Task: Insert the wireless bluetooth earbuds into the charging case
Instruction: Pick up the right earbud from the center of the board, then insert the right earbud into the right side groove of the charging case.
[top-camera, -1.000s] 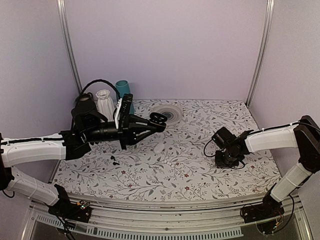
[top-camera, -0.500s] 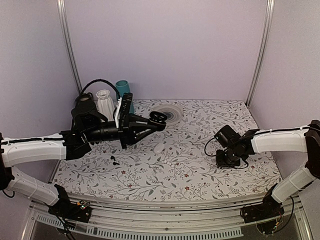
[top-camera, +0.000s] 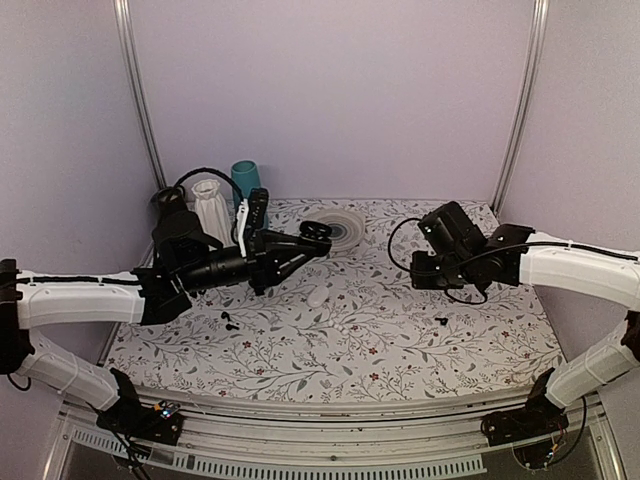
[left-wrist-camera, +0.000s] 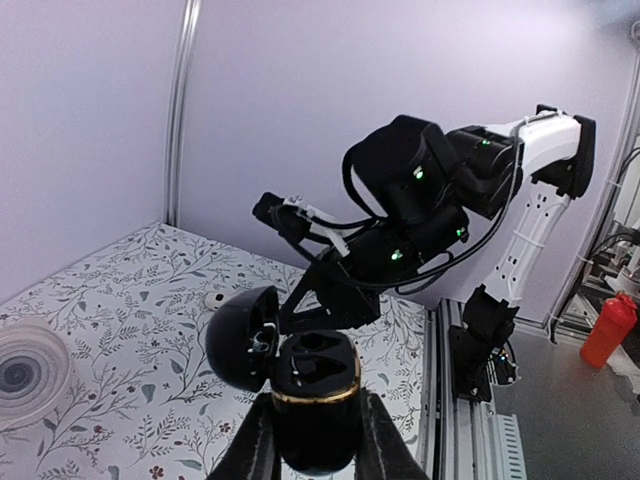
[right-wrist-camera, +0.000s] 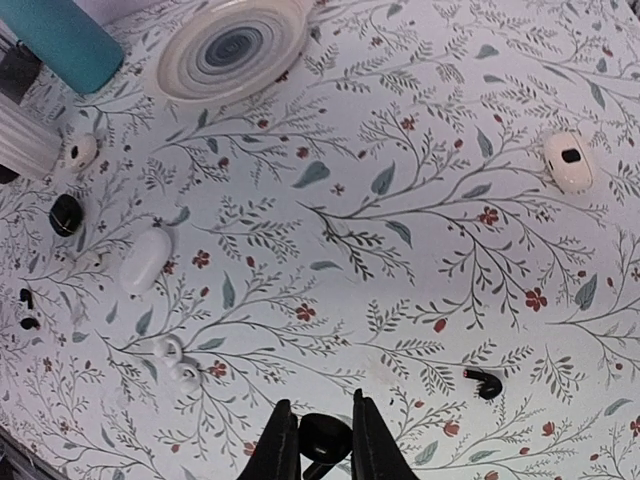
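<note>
Your left gripper (left-wrist-camera: 318, 432) clamps the open black charging case (left-wrist-camera: 315, 385), your right gripper (right-wrist-camera: 322, 428) pinches a black earbud (right-wrist-camera: 326, 442); next, seat it squarely inside.

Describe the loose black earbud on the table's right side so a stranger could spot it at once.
Start at the flower-printed table and go to its right half, toward the near edge. A tiny glossy black earbud with a short stem lies there alone. The other loose black buds lie on the left side, and the white case at centre is much bigger.
</note>
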